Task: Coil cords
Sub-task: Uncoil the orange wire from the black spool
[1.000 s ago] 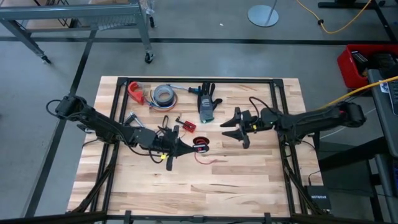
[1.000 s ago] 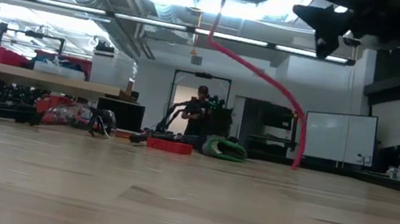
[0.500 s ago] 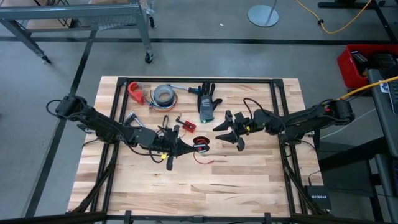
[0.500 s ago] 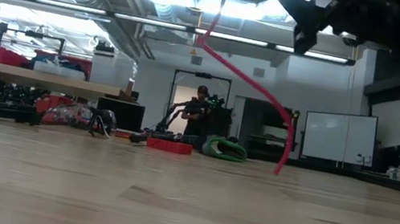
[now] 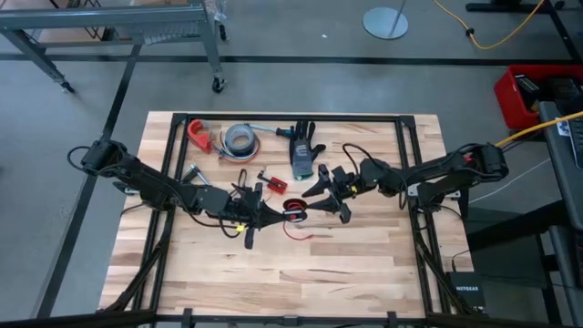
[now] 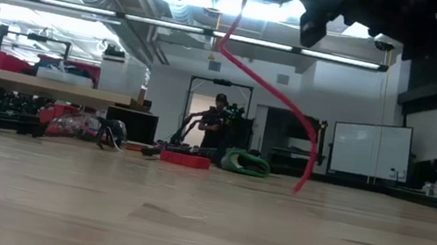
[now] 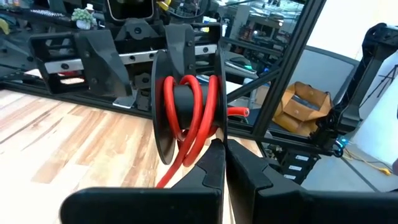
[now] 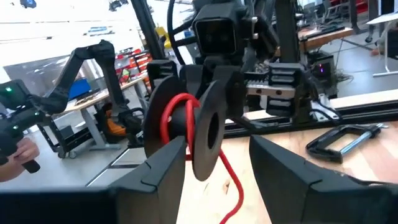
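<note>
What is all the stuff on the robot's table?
Spool: one, black with red wire wound on it, table middle, held up by the left hand.
Loose wire: one, red, trailing from the spool.
Connector: one, red and black, beside the spool.
Glove: one, dark and green, far middle.
Tape roll: one, grey, far side.
Clamp: one, red, far left.
Left hand: shut on the spool.
Right hand: open, near the spool.

You see a pale wooden worktop (image 5: pixel 364 264), smooth and matt; a glossy red cord (image 7: pixel 186 118) wound on a matt black plastic spool (image 7: pixel 165 106).
</note>
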Robot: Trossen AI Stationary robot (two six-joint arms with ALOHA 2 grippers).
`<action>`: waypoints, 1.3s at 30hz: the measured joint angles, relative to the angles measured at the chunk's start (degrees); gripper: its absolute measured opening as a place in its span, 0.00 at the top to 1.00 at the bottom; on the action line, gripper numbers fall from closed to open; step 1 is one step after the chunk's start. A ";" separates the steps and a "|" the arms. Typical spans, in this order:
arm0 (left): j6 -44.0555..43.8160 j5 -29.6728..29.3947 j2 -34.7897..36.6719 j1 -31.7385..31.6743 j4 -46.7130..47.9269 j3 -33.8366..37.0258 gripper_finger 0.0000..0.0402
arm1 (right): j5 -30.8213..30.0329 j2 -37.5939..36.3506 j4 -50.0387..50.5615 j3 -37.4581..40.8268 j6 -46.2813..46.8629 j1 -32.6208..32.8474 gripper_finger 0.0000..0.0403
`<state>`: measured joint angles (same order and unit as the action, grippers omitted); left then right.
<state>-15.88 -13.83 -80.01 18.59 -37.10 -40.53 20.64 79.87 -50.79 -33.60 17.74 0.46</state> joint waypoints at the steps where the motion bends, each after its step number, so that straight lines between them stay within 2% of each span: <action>1: 0.00 0.01 0.00 0.00 0.01 0.00 1.00 | -0.01 0.02 0.06 -0.06 0.00 0.30 0.55; 11: -0.15 -0.06 0.00 -0.26 -0.14 0.00 1.00 | -3.07 0.22 0.52 -0.07 -1.61 3.24 0.55; 21: -0.03 -0.01 0.00 -0.26 -1.61 0.00 1.00 | -4.61 0.22 0.57 -0.16 -1.75 3.33 0.56; 39: -0.17 0.34 -1.64 -0.22 -2.69 0.02 1.00 | -4.74 1.12 1.09 -0.16 -1.77 3.28 0.98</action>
<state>-16.05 -13.50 -81.65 18.37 -39.79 -40.51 15.90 80.99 -49.71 -33.76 15.97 3.75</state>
